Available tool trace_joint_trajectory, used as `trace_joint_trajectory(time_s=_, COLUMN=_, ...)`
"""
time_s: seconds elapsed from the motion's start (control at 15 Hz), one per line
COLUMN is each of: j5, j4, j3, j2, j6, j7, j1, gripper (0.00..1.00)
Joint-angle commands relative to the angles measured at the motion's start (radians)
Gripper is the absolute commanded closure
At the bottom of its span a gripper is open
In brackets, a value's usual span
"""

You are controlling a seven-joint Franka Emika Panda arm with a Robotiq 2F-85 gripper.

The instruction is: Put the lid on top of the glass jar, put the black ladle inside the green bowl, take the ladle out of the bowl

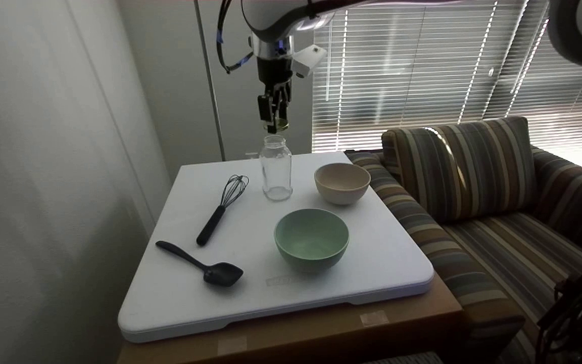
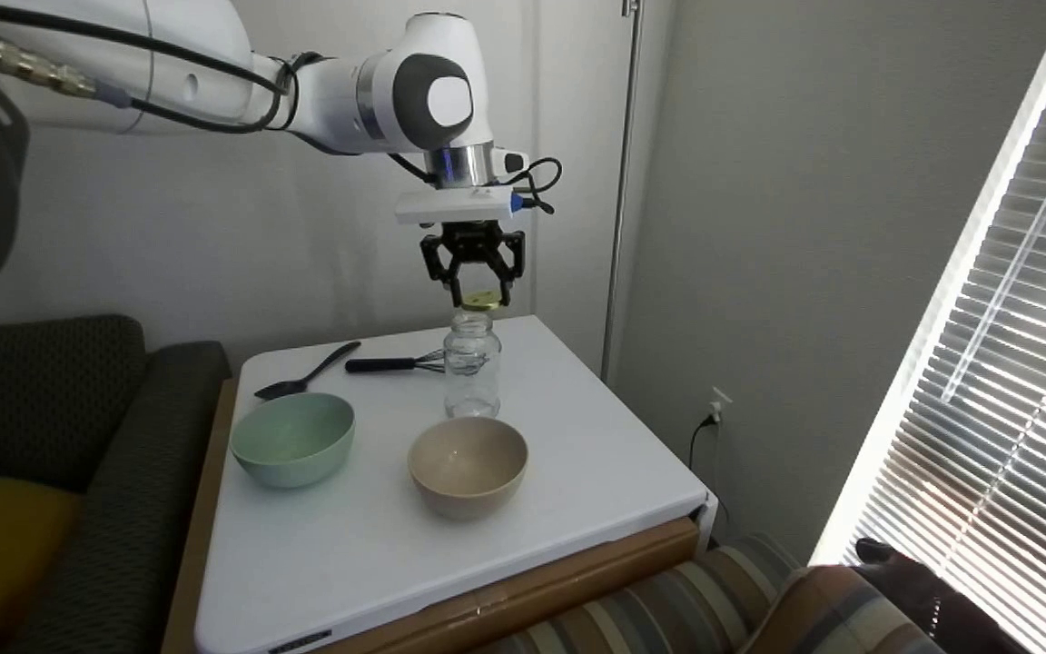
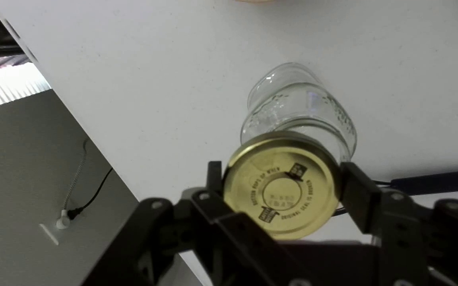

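My claw (image 3: 284,188) grips the lid (image 3: 280,195) just above the glass jar (image 3: 300,103), which it partly hides in my wrist view. Farther, on the desk (image 3: 173,131), the whisk (image 3: 437,181) is partly covered; the cream bowl (image 3: 255,0) is cut to a sliver.

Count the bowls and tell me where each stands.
2: in an exterior view, the green bowl right of the black ladle, the cream bowl right of the glass jar.

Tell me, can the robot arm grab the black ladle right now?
Probably not yet: its end effector is holding the gold lid above the glass jar. Nothing covers the black ladle, though, so with the lid set down, the way there looks free.
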Motion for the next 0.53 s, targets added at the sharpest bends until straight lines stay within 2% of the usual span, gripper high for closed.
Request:
trace_joint_trajectory(time_s=0.0, j5=0.012, j4=-0.029, j3=0.007, j2=-0.023, j6=-0.040, j7=0.001, j1=-0.010, gripper=0.53)
trace_joint_trajectory(time_s=0.27, j5=0.037, j4=-0.033, j3=0.025, j2=-0.018, j6=-0.066, j7=-0.007, j1=-0.019, gripper=0.53)
trace_joint_trajectory(time_s=0.47, j5=0.055, j4=-0.021, j3=0.035, j2=-0.004, j6=-0.035, j7=-0.006, j1=-0.021, gripper=0.53)
